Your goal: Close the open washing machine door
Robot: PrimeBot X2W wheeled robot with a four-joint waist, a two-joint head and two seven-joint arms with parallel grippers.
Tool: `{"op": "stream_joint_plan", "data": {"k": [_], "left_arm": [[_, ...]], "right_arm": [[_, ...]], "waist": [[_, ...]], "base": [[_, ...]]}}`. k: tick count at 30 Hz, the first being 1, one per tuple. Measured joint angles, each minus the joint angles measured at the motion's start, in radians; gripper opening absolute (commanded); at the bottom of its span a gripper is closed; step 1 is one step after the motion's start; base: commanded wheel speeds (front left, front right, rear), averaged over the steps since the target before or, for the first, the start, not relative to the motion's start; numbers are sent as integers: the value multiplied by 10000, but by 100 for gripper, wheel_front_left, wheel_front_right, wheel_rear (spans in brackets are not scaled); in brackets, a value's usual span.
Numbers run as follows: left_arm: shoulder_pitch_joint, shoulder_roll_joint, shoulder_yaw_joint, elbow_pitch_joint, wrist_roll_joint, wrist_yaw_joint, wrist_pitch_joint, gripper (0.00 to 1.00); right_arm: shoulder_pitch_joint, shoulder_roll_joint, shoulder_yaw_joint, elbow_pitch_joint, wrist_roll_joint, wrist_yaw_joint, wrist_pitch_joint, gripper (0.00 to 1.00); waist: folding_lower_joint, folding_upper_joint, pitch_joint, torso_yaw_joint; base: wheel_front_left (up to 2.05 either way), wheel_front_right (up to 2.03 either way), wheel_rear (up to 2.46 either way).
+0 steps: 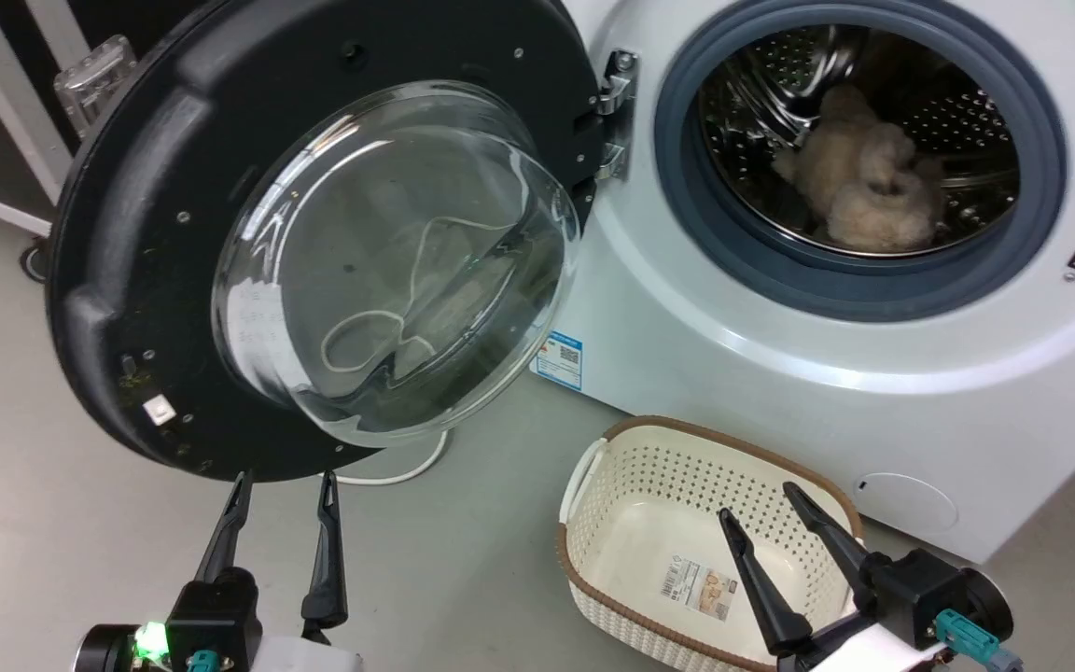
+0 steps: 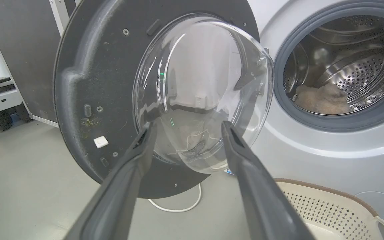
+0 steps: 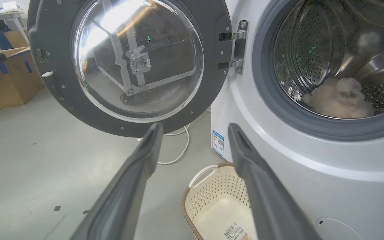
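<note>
The washing machine door (image 1: 127, 252) hangs wide open to the left of the white machine (image 1: 873, 373), its black rim and bulging clear glass bowl (image 1: 397, 261) facing me. It swings on a metal hinge (image 1: 617, 112). The same door (image 2: 92, 93) fills the left wrist view, and the door (image 3: 132, 63) sits at upper left in the right wrist view. My left gripper (image 1: 284, 485) is open just below the door's lower rim, apart from it. My right gripper (image 1: 760, 499) is open over the laundry basket (image 1: 593, 476), holding nothing.
The grey-ringed steel drum mouth (image 1: 859, 159) holds a beige fluffy item (image 1: 864, 187). A white perforated basket with a brown rim stands on the grey floor before the machine. A white cable (image 1: 407, 471) lies on the floor under the door. A cardboard box (image 3: 5, 80) stands far left.
</note>
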Motion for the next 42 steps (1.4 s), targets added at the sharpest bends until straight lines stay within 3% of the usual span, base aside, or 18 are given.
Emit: {"op": "stream_joint_plan", "data": {"k": [15,16,17,18,27,33,37,40,42], "left_arm": [[125,12,-109,0,-35,56,-309,100],[144,13,-123,8,-42,54,-311,83],[173,19,-132,25,-56,48,-343,45],[198,27,-150,65,-65,36,-385,0],[160,42,98,-184,-570,-322,-598,0],[-1014,336,1490,-1143,-1557,-993,-738,0],[-1942,757,2485,-907,-2637,-1267,-704,0],[-2931,1009,3179,-343,-4071,-1394,58,0],[-3679,1511,3568,155,-4794,-1471,744,0]], "right_arm": [[-1,-115,336,217,303,0,-313,100],[-1,-117,355,230,314,0,-316,100],[-1,-117,380,245,316,0,-341,100],[-1,-119,401,257,316,0,-351,100],[47,-115,474,280,420,0,-583,100],[265,-245,267,52,405,0,-740,100],[238,-487,272,-56,393,0,-740,100],[221,-667,194,-115,403,0,-740,100],[217,-757,155,-163,416,0,-740,100]], "waist": [[0,0,16,631],[0,0,16,671],[0,0,15,713],[0,0,14,753],[-1,0,41,1220],[1,0,467,1373],[2,0,814,1063],[2,0,1099,820],[2,0,1291,676]], "base": [[0,0,0],[0,0,0],[0,0,0],[0,0,0],[0,0,0],[0,0,0],[0,0,0],[0,0,0],[0,0,0]]}}
